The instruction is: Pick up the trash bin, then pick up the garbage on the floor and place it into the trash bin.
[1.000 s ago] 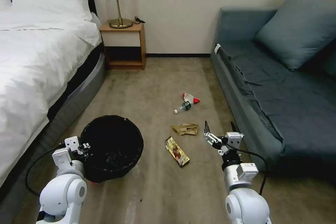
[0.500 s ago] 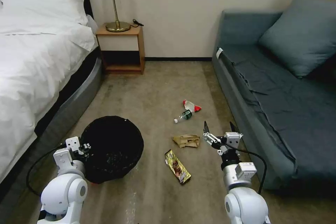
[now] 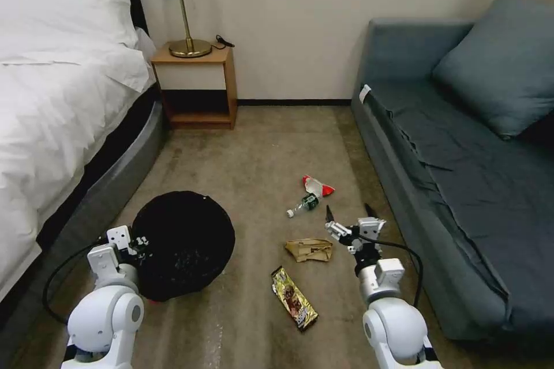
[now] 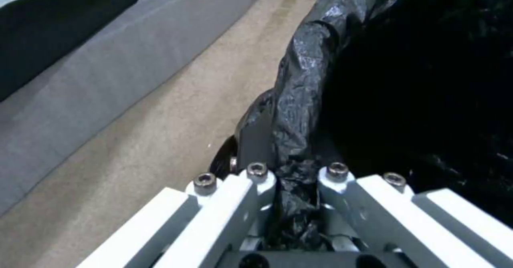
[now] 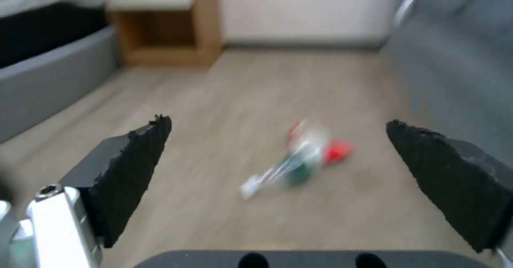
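Left gripper (image 3: 140, 240) pinching the crinkled black liner at the rim of the round trash bin (image 3: 183, 245), lower left of the head view; right gripper (image 3: 349, 215) hovering with its fingers spread wide.

Four pieces of garbage are lying on the short-pile beige carpet (image 3: 254, 155) in the lower middle: a glossy gold-brown snack wrapper (image 3: 295, 298), long and flat; a crumpled tan paper scrap (image 3: 310, 249) just left of the right gripper; a small clear bottle (image 3: 303, 205) with a green label, on its side; and a red-and-white wrapper (image 3: 318, 185) touching the bottle's far end. In the right wrist view the two black ridged fingertips (image 5: 134, 172) are framing the blurred bottle (image 5: 291, 168). A strip of open floor is running between the white bed (image 3: 52, 115) at left and the blue-grey sofa (image 3: 461, 161) at right, up to one wooden nightstand (image 3: 196, 83) at the wall.
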You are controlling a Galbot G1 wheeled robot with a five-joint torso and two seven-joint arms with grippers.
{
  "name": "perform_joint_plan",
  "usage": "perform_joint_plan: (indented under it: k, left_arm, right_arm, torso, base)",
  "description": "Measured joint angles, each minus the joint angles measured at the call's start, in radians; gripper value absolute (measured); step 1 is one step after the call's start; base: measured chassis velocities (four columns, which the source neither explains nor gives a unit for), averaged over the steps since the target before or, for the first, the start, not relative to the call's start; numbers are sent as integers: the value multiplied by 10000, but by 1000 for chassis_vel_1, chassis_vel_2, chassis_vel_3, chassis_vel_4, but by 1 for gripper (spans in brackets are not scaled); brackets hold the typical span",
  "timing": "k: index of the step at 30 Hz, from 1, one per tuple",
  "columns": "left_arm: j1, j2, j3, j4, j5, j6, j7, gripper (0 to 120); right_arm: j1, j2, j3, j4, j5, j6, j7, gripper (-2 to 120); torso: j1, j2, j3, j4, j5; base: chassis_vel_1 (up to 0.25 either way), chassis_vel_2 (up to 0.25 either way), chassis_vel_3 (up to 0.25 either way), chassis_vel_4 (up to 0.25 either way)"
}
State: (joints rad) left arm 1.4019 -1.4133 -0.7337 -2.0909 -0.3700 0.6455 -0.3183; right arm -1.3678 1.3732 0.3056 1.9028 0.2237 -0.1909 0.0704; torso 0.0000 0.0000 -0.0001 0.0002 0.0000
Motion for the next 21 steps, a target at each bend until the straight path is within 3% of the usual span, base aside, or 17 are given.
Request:
perform_joint_plan:
  k: [1, 5, 10, 16, 21]
  left_arm:
    - [0, 0, 0, 0, 0, 0, 0, 4]
    - [35, -62, -50, 76, 70, -52, 12, 4]
    - [86, -155, -69, 130, 200, -100, 24, 4]
    - [146, -289, -83, 146, 332, -135, 32, 4]
    - [213, -399, -213, 155, 430, -159, 35, 4]
  right_arm:
    - [0, 0, 0, 0, 0, 0, 0, 100]
    - [451, -892, -1087, -811, 2263, -943, -340, 100]
    - [1039, -1699, -2079, -1948, 3348, -1301, -426, 100]
    - [1592, -2202, -2789, -3184, 3485, -1234, -630, 100]
    - [2174, -2349, -3613, -4683, 3197, -513, -967, 100]
  torso:
    - [0, 0, 0, 0, 0]
    - [0, 0, 1, 0, 0]
    - [0, 0, 0, -1, 1]
    - [1, 0, 1, -2, 1]
    - [1, 0, 1, -3, 0]
  base:
    - [0, 0, 0, 0]
    - [0, 0, 0, 0]
    - [0, 0, 0, 0]
    - [0, 0, 0, 0]
    - [0, 0, 0, 0]
